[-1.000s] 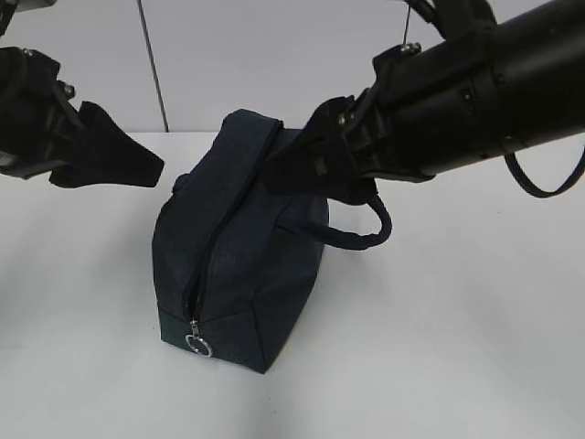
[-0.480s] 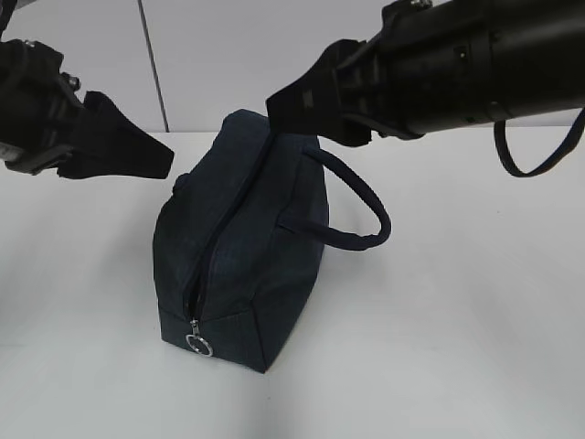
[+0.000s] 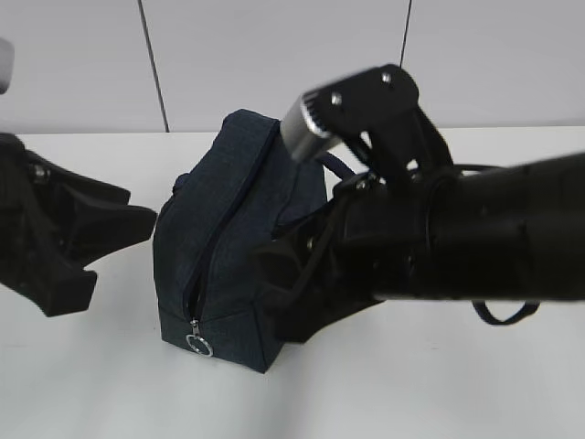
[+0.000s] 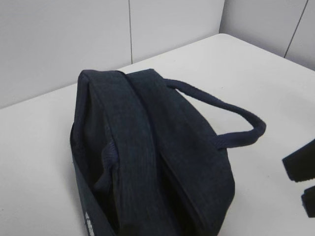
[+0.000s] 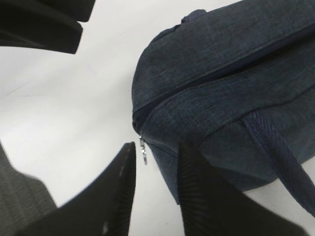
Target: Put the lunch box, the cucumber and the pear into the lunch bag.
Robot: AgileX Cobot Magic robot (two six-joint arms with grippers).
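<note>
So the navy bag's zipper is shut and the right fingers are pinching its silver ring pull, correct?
Not quite. The right wrist view shows the right gripper open, its fingers either side of the ring pull but not pinching it. The lunch bag is unzipped.

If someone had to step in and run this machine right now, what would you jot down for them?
Right hand: open, empty, well above the table by the lunch bag, fingers either side of the zipper pull at its near end, not gripping it.
Left hand: left of the bag, holding nothing; partly open.
Bag: upright on the white table, zipper looks open, one handle drooping to its side.
Lunch box, cucumber, pear: not visible in any view, so whether they are packed cannot be confirmed.
Next, probably: lower the right hand to the zipper pull and take hold of it.
</note>
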